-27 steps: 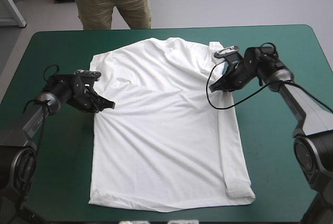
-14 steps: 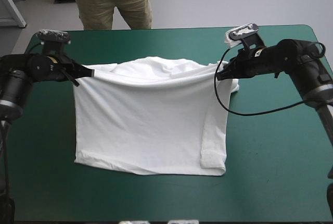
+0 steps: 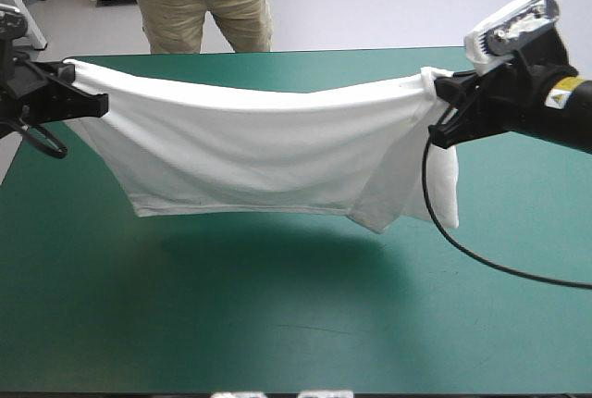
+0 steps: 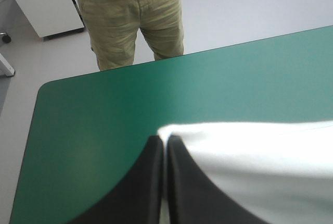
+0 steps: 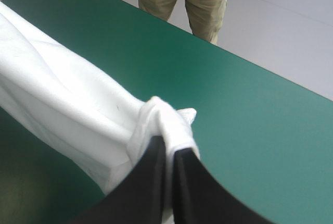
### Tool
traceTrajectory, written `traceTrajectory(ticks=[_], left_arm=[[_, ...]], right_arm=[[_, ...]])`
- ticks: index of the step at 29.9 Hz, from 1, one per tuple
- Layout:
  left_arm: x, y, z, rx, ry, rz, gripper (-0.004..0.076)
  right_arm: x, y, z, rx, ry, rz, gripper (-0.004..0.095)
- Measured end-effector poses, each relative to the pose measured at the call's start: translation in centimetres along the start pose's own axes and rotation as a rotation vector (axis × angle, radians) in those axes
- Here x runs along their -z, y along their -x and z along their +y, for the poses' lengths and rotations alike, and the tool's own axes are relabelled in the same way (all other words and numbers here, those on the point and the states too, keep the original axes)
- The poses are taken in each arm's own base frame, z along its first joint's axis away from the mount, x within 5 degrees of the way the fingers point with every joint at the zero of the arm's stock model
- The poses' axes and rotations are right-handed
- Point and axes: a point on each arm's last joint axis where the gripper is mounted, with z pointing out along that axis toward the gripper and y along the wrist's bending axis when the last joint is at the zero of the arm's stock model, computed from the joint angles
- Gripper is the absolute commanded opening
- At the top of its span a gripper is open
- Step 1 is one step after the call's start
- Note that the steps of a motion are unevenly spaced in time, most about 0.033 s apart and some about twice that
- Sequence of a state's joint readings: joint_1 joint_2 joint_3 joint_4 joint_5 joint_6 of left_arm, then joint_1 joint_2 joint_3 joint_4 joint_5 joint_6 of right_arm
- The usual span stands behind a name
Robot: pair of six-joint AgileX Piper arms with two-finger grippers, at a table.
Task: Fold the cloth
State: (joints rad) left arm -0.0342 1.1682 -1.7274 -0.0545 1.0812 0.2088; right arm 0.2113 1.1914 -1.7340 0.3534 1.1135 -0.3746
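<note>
High view shows the T-shirt (image 3: 250, 143) lifted off the teal-green table (image 3: 277, 324) and stretched between the two arms. The left gripper (image 3: 97, 102) is clamped tight on one end of its top edge, and the right gripper (image 3: 444, 109) pinches a bunched corner at the other end. Holding it taut and aloft probably lets the fabric hang straight, ready to be laid down smoothly for a fold.

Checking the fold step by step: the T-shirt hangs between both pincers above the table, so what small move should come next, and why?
Probably lower both arms together until the hem touches the teal-green cover. The T-shirt hangs stretched between the left pincer and right pincer, both shut on it, and the hem is clear of the cover, so nothing anchors a fold yet.
</note>
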Motion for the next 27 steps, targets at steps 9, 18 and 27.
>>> traceTrajectory(ticks=[9,18,27], left_arm=[[6.4,-1.3,-0.6,-0.020,-0.007,-0.014,-0.0009],[2.0,-0.4,-0.5,-0.015,-0.044,0.019,-0.0009],[-8.6,1.0,0.3,0.000,-0.030,-0.003,-0.0009]], right_arm=[[7.5,-0.1,2.1,0.005,-0.059,-0.050,0.0000],[3.0,0.1,0.4,-0.021,-0.051,0.050,0.0000],[-8.5,1.0,-4.4,-0.035,-0.133,0.031,-0.0017]])
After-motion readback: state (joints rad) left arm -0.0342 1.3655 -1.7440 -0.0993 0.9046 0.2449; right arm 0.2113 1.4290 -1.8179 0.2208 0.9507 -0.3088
